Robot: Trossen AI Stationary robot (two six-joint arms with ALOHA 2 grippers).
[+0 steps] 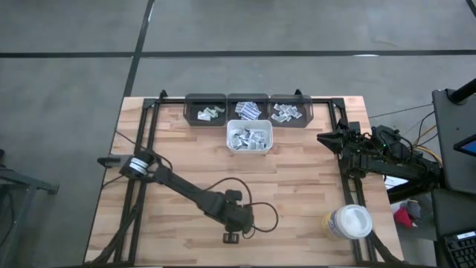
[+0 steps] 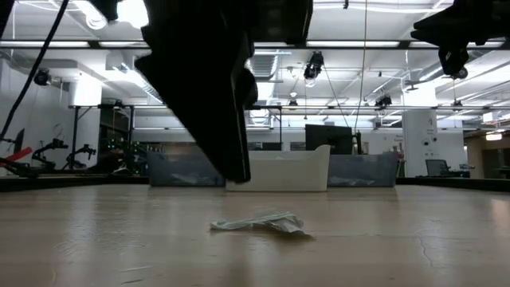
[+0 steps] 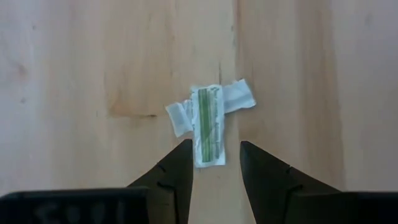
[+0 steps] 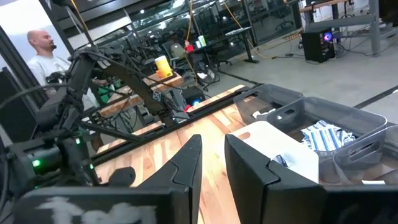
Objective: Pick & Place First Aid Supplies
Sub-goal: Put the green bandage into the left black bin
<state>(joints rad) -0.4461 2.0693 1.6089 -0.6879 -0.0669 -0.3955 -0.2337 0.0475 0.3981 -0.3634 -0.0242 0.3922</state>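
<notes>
High view: wooden table, three dark bins at far edge, white bin just before them, sachets inside. Left gripper near front edge, fingers apart over loose greenish sachet, not touching. Right gripper raised beside bins, narrow gap, empty.

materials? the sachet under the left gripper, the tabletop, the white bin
Small white sachet with green stripe: likely thin paper or film, matte, crinkled at edges. Pale wooden tabletop: grain and plank seams, slight sheen. White rectangular bin: apparently moulded plastic, smooth, semi-translucent.

Three dark bins; one white bin (sachets uncounted); one tub; one loose sachet.
</notes>
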